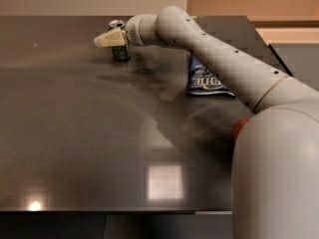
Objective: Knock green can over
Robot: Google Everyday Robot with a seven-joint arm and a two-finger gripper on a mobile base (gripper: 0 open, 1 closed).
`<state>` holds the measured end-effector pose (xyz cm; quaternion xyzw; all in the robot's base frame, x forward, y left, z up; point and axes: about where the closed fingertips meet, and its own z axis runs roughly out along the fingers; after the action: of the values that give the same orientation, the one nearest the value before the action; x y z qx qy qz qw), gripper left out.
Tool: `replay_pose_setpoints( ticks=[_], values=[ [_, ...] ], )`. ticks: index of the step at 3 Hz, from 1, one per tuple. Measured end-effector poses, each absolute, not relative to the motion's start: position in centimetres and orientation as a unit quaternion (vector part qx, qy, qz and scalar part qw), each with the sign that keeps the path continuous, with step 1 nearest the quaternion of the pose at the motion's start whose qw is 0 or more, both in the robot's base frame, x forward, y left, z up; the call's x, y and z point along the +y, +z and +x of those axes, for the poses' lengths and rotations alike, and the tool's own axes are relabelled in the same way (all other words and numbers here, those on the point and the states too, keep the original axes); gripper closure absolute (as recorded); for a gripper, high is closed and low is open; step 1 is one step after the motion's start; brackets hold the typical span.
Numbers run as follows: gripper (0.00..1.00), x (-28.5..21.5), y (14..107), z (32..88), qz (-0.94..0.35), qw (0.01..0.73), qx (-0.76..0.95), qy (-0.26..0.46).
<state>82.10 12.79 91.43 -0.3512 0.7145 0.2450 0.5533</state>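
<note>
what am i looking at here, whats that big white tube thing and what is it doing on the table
The white tube is a robot arm. It belongs to a wheeled robot that has just this one arm, and the bulky white shape at the lower right is part of the same arm, close to the lens. There is only one camera view, and it looks across a dark, shiny table.

The cream-coloured piece at the end of the arm is the gripper, the part that grasps. It sits at the far side of the table, right in front of a small green can, which stands upright. The gripper holds nothing.

Also on the table are a blue chip bag beside the arm and a red apple, mostly hidden behind the arm.
</note>
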Motion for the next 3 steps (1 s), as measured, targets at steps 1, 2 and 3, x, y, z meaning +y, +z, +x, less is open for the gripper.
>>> replay_pose_setpoints(
  ticks=[1, 2, 3],
  values=[
    [0.00, 14.0, 91.3, 82.9, -0.345, 0.553, 0.719, 0.242],
    [0.16, 14.1, 91.4, 83.7, -0.333, 0.557, 0.726, 0.228],
    [0.41, 13.7, 91.7, 84.0, -0.320, 0.561, 0.732, 0.218]
  ],
)
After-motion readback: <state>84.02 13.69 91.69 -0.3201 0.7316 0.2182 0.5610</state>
